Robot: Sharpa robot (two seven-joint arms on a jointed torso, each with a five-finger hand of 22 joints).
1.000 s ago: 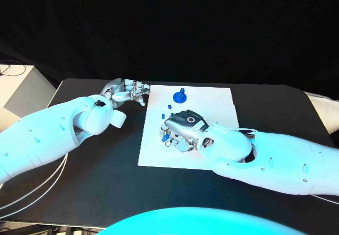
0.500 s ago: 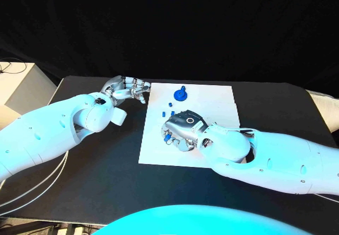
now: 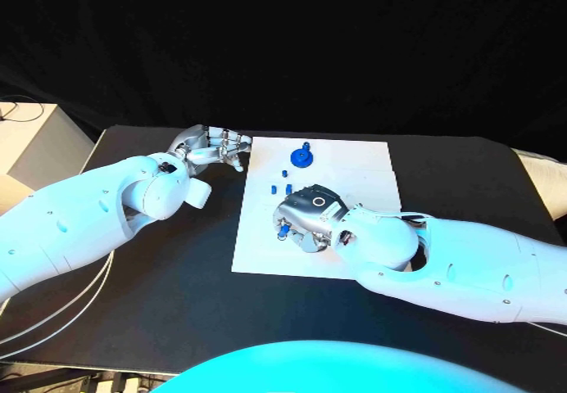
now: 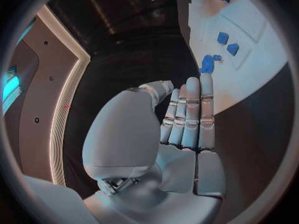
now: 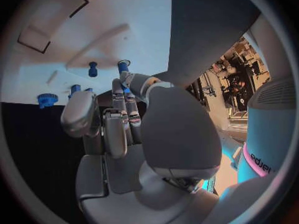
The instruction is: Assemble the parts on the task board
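Observation:
The white task board [image 3: 360,168] lies mid-table. A blue gear-like part [image 3: 302,155] stands near its far edge, with three small blue pieces [image 3: 285,181] just in front. My right hand [image 3: 310,216] is low over the board's left half, fingers curled round a blue peg [image 3: 281,233]. In the right wrist view the peg [image 5: 123,64] sticks out past the fingertips, near another peg [image 5: 92,68] and the gear [image 5: 47,99]. My left hand [image 3: 214,147] hovers by the board's far left corner, fingers straight and holding nothing. The left wrist view shows its fingers [image 4: 190,114] pointing toward the gear [image 4: 207,63].
A white box [image 3: 29,147] stands at the table's left edge. Cables [image 3: 47,319] hang off the front left. The board has dark-edged recesses [image 5: 47,32] beyond the pegs. Black table [image 3: 165,262] surrounds the board.
My right hand has crept slightly right with the peg. The left hand has stayed still by the far corner, fingers still straight.

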